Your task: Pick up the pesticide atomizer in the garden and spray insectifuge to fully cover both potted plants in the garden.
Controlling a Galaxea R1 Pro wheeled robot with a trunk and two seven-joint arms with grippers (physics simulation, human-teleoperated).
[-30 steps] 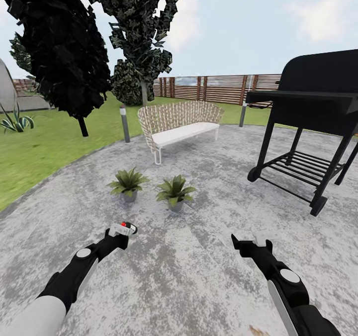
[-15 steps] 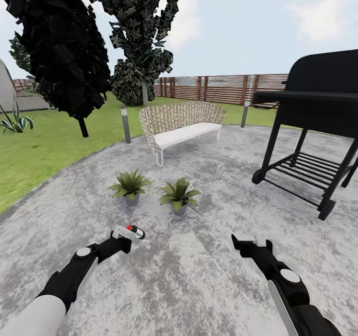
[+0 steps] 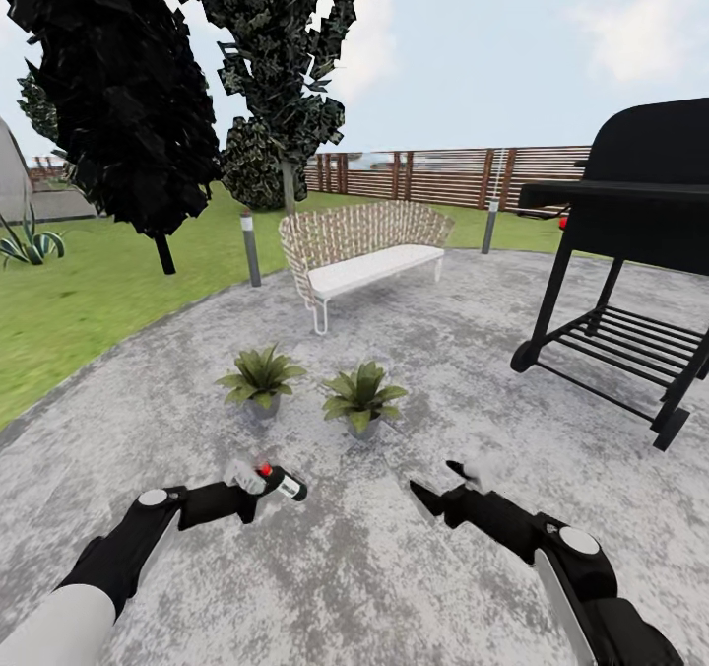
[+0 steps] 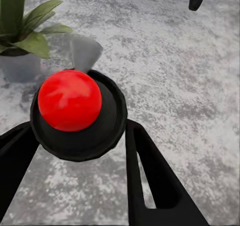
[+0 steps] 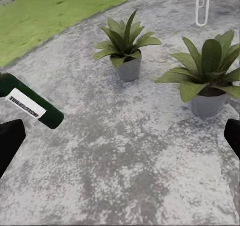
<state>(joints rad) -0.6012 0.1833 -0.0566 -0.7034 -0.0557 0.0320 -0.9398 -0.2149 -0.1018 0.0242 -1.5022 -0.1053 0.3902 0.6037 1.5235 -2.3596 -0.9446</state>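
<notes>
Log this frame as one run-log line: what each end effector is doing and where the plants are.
left end effector: shut on pesticide atomizer | right end effector: open, nothing held | potted plants: on paving ahead, side by side

Greens, greys and black showing across the garden

The pesticide atomizer [image 3: 277, 483] is showing dark green with a white label and a red tip, and the left gripper [image 3: 239, 494] holding it is looking black. The right gripper [image 3: 439, 486] is showing black too, with a white forearm behind. Both potted plants [image 3: 261, 382] [image 3: 363, 397] are wearing pointed green leaves over little grey pots. The paving [image 3: 354, 567] is lying mottled grey and white beside a bright green lawn [image 3: 89, 301]. The fence [image 3: 433, 175] is running in brown slats, the grill [image 3: 630, 242] is standing black, and the bench [image 3: 359, 242] is showing pale wicker weave with a white seat.
</notes>
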